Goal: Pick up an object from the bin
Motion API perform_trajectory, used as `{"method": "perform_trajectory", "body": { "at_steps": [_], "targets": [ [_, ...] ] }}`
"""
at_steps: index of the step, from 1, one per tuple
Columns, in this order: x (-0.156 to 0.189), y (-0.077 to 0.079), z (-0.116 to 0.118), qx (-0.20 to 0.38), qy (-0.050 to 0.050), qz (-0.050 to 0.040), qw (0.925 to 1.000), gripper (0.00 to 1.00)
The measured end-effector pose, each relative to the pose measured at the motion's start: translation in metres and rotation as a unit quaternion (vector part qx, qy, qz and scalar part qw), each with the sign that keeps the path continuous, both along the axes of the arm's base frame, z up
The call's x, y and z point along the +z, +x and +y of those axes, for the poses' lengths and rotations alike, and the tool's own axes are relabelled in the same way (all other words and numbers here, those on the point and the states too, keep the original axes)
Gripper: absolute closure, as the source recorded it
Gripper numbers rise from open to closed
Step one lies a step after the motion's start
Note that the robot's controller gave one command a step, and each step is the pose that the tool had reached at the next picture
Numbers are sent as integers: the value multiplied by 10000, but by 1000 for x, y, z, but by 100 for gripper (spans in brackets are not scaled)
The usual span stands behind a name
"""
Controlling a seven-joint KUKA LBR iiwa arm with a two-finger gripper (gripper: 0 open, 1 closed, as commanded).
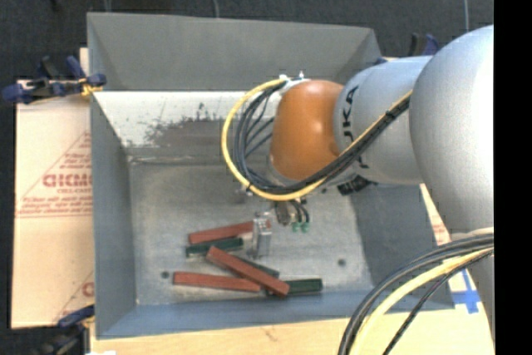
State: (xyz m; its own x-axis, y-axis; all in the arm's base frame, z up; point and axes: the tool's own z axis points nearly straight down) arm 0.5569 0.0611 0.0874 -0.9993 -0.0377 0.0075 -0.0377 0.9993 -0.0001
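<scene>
the bin (112,204) floor lies bare along its left wall and toward the far wall. a small heap of red-brown and dark green sticks (247,270) sits near the front edge. the hand (263,235) hangs low, just beside the right end of the upper red-brown stick (220,233). the orange wrist cover (303,129) hides its top; whether it is apart or together, i cannot tell.

Scuffed matt metal bin (166,129) (glossy orange cover (303,129)).
</scene>
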Motion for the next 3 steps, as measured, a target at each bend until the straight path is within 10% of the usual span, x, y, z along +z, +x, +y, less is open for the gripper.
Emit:
{"method": "perform_trajectory", "body": {
  "at_steps": [1,3],
  "targets": [
    [-16,15,17,1747,7,-57,9846,100],
    [23,6,15,1806,8,-5,9836,100]
  ]
}}
